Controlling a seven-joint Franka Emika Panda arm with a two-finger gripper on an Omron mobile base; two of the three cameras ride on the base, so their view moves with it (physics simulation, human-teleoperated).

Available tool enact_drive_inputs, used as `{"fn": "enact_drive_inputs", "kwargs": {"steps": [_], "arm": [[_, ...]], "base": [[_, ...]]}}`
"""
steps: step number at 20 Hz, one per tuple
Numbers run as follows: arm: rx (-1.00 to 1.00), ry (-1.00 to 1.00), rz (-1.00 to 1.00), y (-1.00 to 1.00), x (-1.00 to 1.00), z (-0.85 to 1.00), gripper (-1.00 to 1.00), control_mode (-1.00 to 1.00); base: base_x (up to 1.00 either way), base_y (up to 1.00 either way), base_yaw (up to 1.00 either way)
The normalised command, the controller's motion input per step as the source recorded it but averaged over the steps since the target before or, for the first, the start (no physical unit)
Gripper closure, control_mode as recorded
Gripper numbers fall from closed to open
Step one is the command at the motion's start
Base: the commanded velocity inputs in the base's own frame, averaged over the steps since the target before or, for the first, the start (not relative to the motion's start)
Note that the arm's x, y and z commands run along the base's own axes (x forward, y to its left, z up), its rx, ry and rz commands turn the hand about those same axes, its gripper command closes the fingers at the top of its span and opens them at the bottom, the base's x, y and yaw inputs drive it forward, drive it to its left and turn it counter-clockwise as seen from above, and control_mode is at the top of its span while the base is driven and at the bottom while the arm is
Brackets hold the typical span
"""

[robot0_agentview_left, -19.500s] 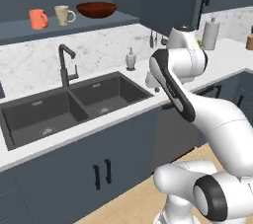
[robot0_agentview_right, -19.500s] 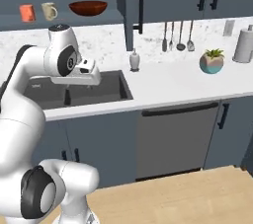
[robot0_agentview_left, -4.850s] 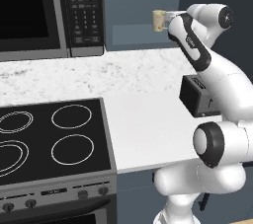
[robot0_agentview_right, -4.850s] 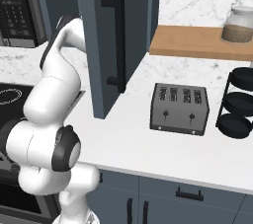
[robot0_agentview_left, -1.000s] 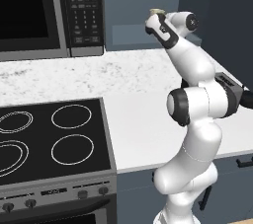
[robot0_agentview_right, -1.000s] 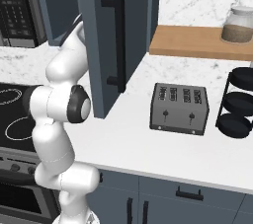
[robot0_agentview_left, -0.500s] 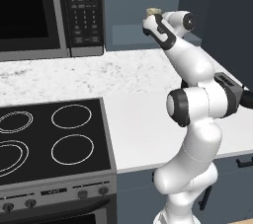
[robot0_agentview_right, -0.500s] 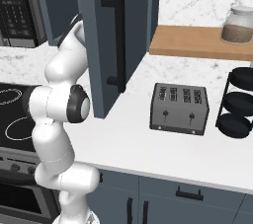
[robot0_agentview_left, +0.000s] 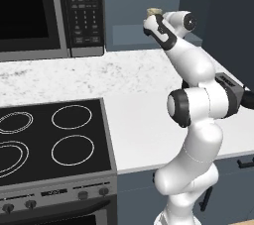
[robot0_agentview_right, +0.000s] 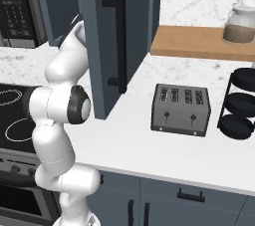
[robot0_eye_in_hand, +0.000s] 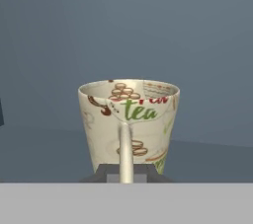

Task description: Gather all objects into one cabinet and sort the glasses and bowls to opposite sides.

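while the white arm reaches up toward the open slate-blue upper wall cabinet (robot0_agentview_right: 99, 41), the gripper (robot0_agentview_left: 151, 20) is carrying a small cream-beige handled mug printed with "tea" (robot0_eye_in_hand: 128, 127), and in the hand view that mug sits upright with its handle facing the camera, the dark finger tips just peeking under its base. the jaws look clamped on the mug low down, though the contact itself is hidden behind the handle. in the left base view the mug (robot0_agentview_left: 153, 12) rides high above the far edge of the white marble counter (robot0_agentview_left: 144, 120), close to the cabinet's blue-grey interior.

the risks from here, as i read it: the grip is low on a tall cup, so a quick swing could tip it out. the open door with its long black bar handle (robot0_agentview_right: 119, 41) stands right beside the arm, so the elbow could clip the door's edge. and a release above the shelf would topple the mug.
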Motion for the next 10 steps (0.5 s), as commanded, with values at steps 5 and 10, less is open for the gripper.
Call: {"fn": "enact_drive_inputs", "kwargs": {"steps": [5, 10], "arm": [[0.0, 0.0, 0.0, 0.0, 0.0, 0.0, 1.0, -1.0], [0.0, -0.01, 0.0, 0.0, -0.24, 0.04, 1.0, -1.0]], "base": [[0.0, 0.0, 0.0], [0.0, 0.0, 0.0]]}}
